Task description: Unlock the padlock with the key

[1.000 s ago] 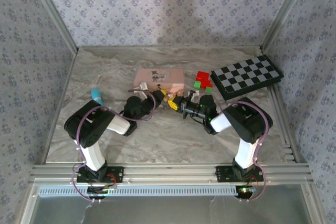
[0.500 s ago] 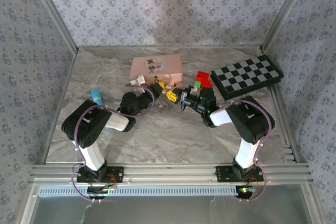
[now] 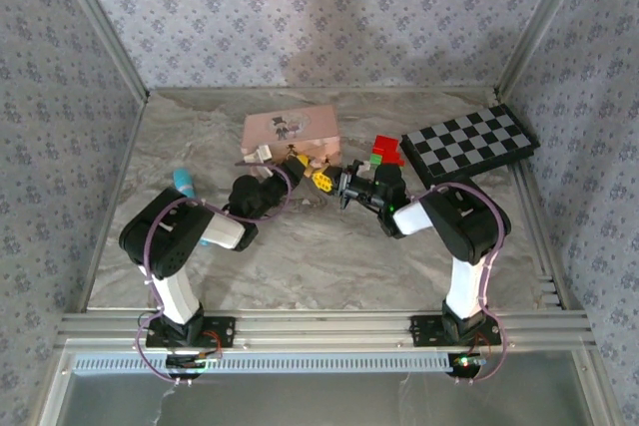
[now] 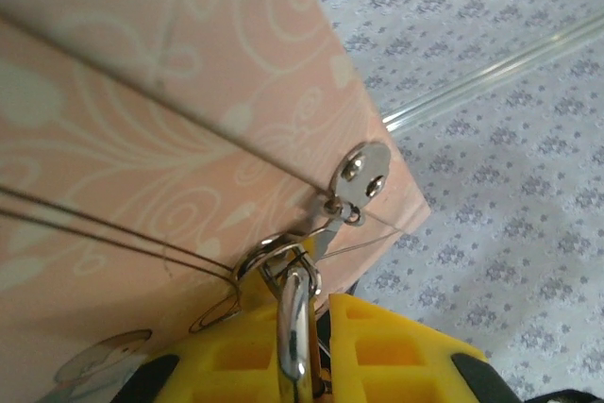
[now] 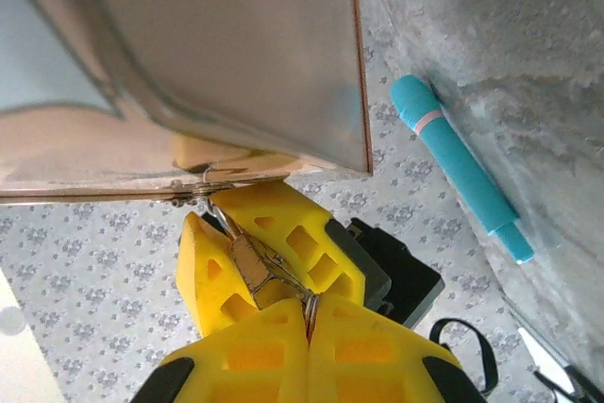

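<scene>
With padlock (image 5: 250, 266) pinched in the left claw (image 4: 299, 316) and key (image 5: 300, 292) seemingly in the right claw (image 5: 307, 316), the keyhole could be missed if the pink box (image 3: 290, 130) is dragged

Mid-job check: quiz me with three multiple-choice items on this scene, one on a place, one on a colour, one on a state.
1. The teal marker lies:
A) on the table, left of the pink box
B) on top of that box
C) in the far right corner

2. The small blocks beside the checkerboard are:
A) blue and white
B) red and green
C) all yellow

3. The right gripper's fingers are:
A) spread wide
B) pressed together
C) around the marker

Answers:
1 A, as the top view shows it on the marble left of the box.
2 B, since both colours show in the top view.
3 B, as the right wrist view shows no gap between them.
</scene>
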### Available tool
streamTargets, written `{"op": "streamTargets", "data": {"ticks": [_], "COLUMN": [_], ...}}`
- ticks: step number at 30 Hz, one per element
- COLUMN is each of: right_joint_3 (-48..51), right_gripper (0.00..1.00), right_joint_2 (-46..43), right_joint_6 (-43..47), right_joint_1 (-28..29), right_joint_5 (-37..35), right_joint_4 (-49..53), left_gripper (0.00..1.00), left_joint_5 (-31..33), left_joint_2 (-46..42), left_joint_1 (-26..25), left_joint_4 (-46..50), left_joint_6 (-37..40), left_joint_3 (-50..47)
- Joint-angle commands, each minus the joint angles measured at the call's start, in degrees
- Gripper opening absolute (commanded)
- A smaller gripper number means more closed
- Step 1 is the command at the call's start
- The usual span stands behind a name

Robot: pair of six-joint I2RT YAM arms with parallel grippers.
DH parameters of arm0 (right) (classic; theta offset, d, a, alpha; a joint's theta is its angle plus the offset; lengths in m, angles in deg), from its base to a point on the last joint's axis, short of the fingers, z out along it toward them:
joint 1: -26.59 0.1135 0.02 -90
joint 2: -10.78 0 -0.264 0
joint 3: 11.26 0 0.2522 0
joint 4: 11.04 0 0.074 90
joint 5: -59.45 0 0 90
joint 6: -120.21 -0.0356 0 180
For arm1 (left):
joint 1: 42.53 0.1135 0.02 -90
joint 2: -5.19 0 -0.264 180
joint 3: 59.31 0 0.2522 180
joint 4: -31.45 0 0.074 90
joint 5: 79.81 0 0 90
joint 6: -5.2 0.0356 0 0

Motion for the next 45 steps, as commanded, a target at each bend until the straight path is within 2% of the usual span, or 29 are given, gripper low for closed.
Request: {"op": "streamTargets", "data": {"ticks": [1, 12, 19, 21, 24, 26, 29, 34, 37, 45], "right_joint_3": [-2.44, -1.83, -1.06, -1.07, -0.90, -0.79, -0.72, 1.06, 2.35, 0.75], "right_gripper": [0.00, 0.00, 0.00, 0.00, 0.00, 0.00, 0.00, 0.00, 0.00, 0.00], "right_joint_2": [0.76, 6.02, 6.03, 6.12, 6.20, 6.38, 6.90, 7.78, 8.30, 6.10], "right_joint_6": [7.96, 16.49, 18.24, 18.07, 17.68, 17.47, 16.87, 16.27, 15.47, 4.20], "right_joint_1": [-0.60, 3.37, 4.17, 4.24, 4.77, 5.13, 5.46, 5.63, 6.25, 8.05], "right_joint_5": [-6.79, -8.42, -10.33, -10.54, -10.85, -11.16, -11.40, -12.03, -12.39, -14.15], "right_joint_4": [-6.23, -6.27, -6.27, -6.26, -6.26, -6.24, -6.27, -6.26, -6.27, -6.35], "left_gripper": [0.00, 0.00, 0.31, 0.36, 0.37, 0.35, 0.25, 0.27, 0.00, 0.00], "left_joint_5": [-2.76, 1.09, 1.66, 2.01, 2.65, 3.06, 3.80, 4.74, 5.48, 5.01], "left_joint_2": [2.28, 8.72, 10.71, 10.84, 11.32, 11.62, 12.12, 11.81, 11.70, 11.89], "left_joint_1": [-2.10, -3.35, -3.62, -3.78, -3.96, -4.14, -4.10, -4.12, -4.12, -5.00], "left_joint_4": [-2.67, -2.71, -2.71, -2.71, -2.73, -2.71, -2.71, -2.71, -2.71, -2.71], "left_joint_6": [-0.94, -3.31, -5.74, -6.09, -6.96, -7.32, -8.17, -9.43, -9.38, -8.42], "left_joint_3": [-0.78, 0.23, 0.53, 0.48, 0.52, 0.57, 0.62, -1.39, -2.98, -2.01]}}
